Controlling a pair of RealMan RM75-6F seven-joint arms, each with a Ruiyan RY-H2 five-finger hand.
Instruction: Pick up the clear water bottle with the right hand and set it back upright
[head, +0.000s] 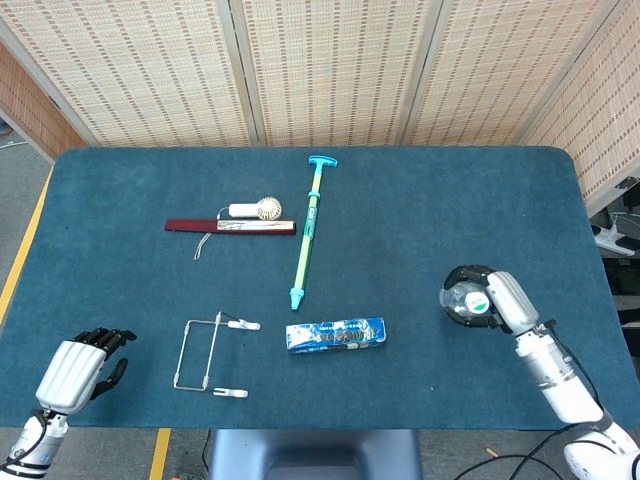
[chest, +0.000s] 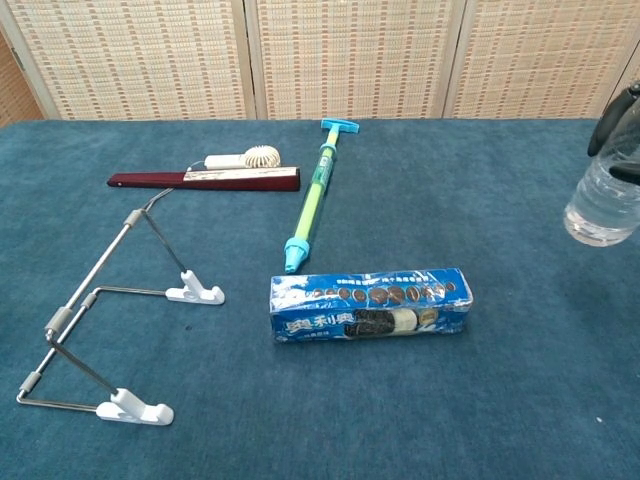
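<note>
My right hand (head: 490, 297) grips the clear water bottle (head: 462, 300) at the right side of the table, its black fingers wrapped round the bottle's upper part. In the chest view the bottle (chest: 603, 201) stands roughly upright at the right edge, its base just above the blue cloth, with dark fingers (chest: 612, 124) over its top. My left hand (head: 78, 367) rests at the near left corner of the table with its fingers curled in and nothing in them.
A blue biscuit box (head: 335, 334) lies near the front centre. A green and blue pump (head: 307, 231) lies lengthwise in the middle. A dark red folded fan with a small white fan (head: 232, 222) sits further left, and a wire stand (head: 207, 355) lies at the front left.
</note>
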